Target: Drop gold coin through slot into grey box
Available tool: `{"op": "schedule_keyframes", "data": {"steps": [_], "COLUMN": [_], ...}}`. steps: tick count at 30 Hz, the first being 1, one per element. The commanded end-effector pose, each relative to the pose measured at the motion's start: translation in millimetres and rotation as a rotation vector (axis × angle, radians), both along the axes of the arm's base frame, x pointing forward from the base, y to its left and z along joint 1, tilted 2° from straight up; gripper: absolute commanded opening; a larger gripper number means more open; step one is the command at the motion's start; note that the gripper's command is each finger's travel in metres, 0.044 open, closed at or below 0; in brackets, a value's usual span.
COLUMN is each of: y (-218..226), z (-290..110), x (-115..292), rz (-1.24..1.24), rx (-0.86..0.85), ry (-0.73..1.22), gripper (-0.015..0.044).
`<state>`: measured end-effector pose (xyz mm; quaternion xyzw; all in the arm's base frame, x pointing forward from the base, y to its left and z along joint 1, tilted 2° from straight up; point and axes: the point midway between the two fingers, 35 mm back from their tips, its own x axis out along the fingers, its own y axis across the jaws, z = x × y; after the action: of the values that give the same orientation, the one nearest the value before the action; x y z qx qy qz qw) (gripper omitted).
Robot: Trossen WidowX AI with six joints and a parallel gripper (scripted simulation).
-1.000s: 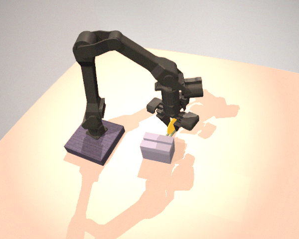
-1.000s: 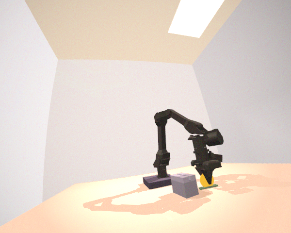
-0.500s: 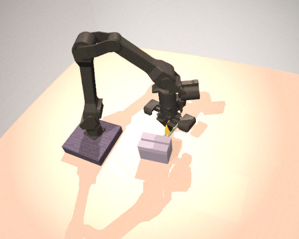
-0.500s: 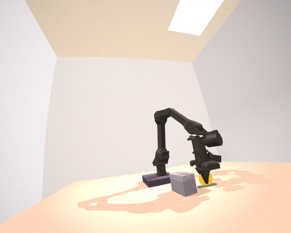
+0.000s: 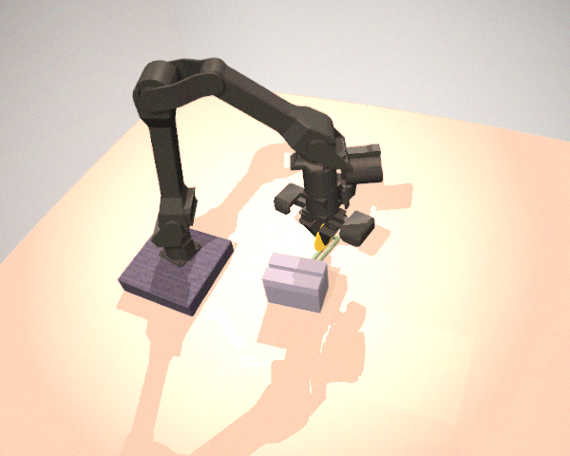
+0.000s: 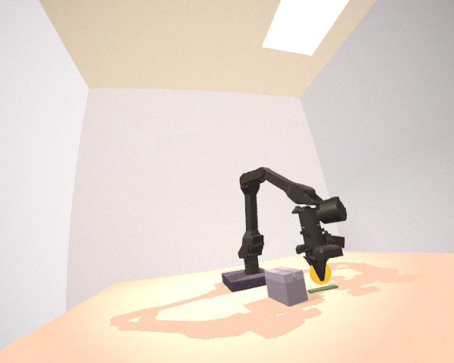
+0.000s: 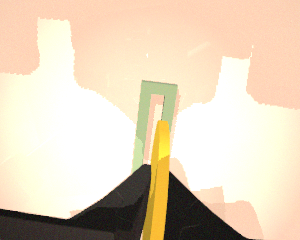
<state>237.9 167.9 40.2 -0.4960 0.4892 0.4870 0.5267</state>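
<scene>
End effector (image 6: 319, 273) clamped on gold coin (image 6: 324, 275), fingers pinching both faces, coin edge-on between them in wrist view. Coin hung clear above green holder (image 6: 323, 288); holder lay flat on worktop (image 5: 423, 318) directly beneath. Grey box (image 5: 294, 283) sat just beside holder, slot (image 5: 292, 269) in lid facing up. Arm base (image 5: 176, 271) stood near box, on opposite side from holder.
</scene>
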Motion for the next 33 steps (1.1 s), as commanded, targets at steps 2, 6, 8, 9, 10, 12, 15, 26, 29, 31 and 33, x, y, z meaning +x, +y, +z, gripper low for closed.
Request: {"op": "schedule_keyframes", "data": {"steps": [2,6,8,9,10,12,15,26,29,31,33], "y": [1.0,1.0,0.9,0.9,0.8,0.6,0.2,-2.5,-3.0,-3.2,-3.6], "z": [14.3,24.3,29.3,31.9,34.4,39.5,47.1,75.2,79.0,79.0,79.0], "x": [0.8,0.8,0.6,0.5,0.4,0.0,-0.6,-4.6,-5.3,-5.5,-5.9], "rz": [0.001,0.001,0.001,0.001,0.0,0.0,0.0,0.0,0.001,-0.022,-0.084], "rx": [0.003,0.003,0.003,0.003,0.003,0.003,0.003,0.003,0.003,0.004,0.007], "ry": [-0.001,-0.001,-0.001,-0.001,-0.001,-0.001,-0.001,-0.001,-0.001,0.0,0.002], "gripper": [0.0,0.0,0.0,0.0,0.0,0.0,0.0,0.0,0.0,0.0,0.0]}}
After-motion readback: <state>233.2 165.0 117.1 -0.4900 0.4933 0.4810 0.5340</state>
